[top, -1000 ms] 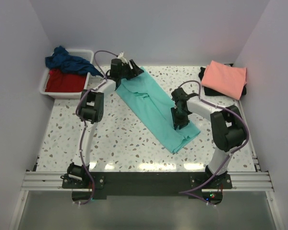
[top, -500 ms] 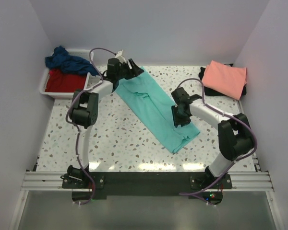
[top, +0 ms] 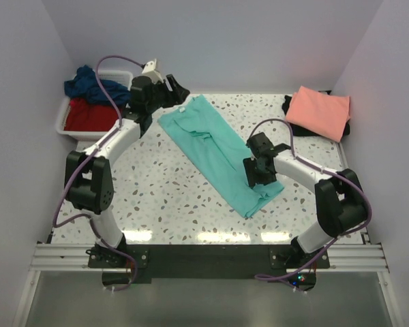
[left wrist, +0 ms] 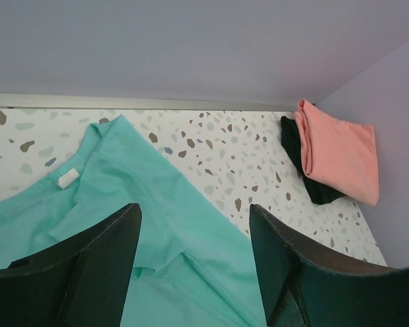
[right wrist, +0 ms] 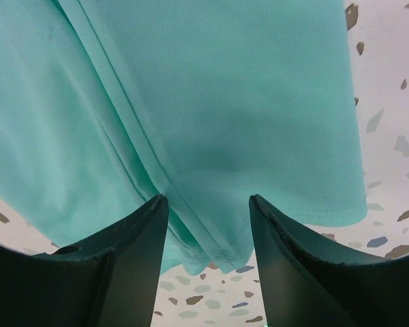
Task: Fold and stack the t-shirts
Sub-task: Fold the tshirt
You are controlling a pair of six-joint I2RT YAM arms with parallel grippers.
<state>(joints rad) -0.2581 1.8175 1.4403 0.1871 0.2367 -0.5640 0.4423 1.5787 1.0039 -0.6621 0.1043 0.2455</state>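
A turquoise-teal t-shirt [top: 211, 143], folded into a long strip, lies diagonally across the speckled table. My left gripper [top: 177, 92] hovers open just behind its collar end, with nothing between the fingers. In the left wrist view the collar with its white tag [left wrist: 67, 178] shows beyond the open left gripper [left wrist: 194, 225]. My right gripper [top: 254, 176] stands open over the hem end. The right wrist view shows the folded hem [right wrist: 211, 225] lying flat between the spread fingers of the right gripper [right wrist: 208, 204]. A salmon-pink t-shirt [top: 319, 111] sits folded on a black one [top: 288, 107] at the back right.
A white tub [top: 63, 122] at the back left holds a red t-shirt [top: 88, 116] and a crumpled navy blue one [top: 95, 87]. Walls close in the table at the back and on both sides. The pink t-shirt [left wrist: 341, 153] on the black one [left wrist: 296, 146] also shows in the left wrist view.
The right gripper has opened and let go of the teal t-shirt's hem end. The left arm has swung back and left, off the collar end, which now lies uncovered.
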